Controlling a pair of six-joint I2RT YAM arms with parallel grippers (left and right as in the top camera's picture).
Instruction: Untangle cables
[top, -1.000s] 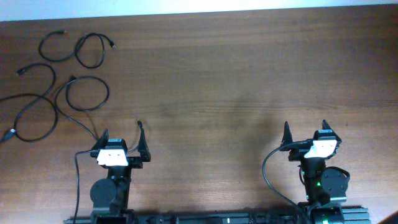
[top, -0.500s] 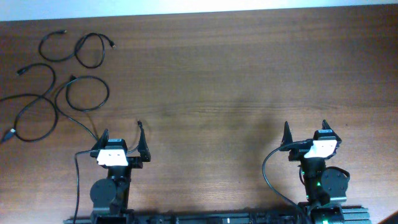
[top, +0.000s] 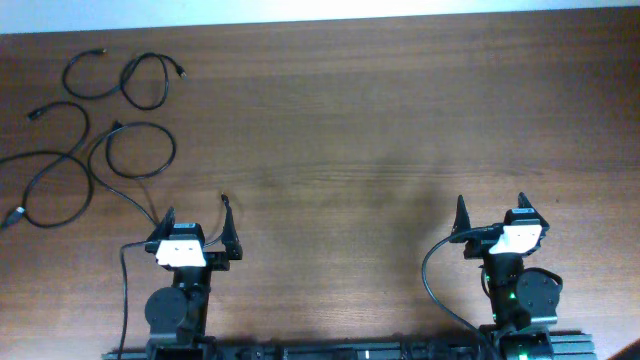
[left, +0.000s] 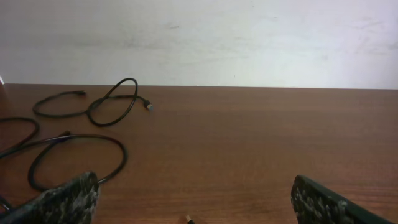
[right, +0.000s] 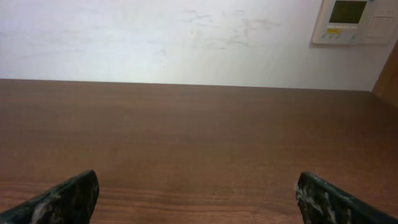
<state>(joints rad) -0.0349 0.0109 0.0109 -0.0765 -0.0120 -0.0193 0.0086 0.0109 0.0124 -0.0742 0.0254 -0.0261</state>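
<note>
Several thin black cables lie as loose separate loops at the table's far left. One small loop (top: 88, 75) sits at the back, a second (top: 147, 80) beside it, a round loop (top: 140, 150) nearer, and a long one (top: 50, 185) by the left edge. They also show in the left wrist view (left: 102, 106). A small plug tip (left: 188, 219) lies between my left fingers. My left gripper (top: 197, 213) is open and empty at the front left, right of the cables. My right gripper (top: 490, 207) is open and empty at the front right.
The brown wooden table (top: 400, 130) ends at a white wall (right: 186, 37) at the back. A wall control panel (right: 351, 18) shows in the right wrist view. Thicker black wires run from both arm bases at the front edge.
</note>
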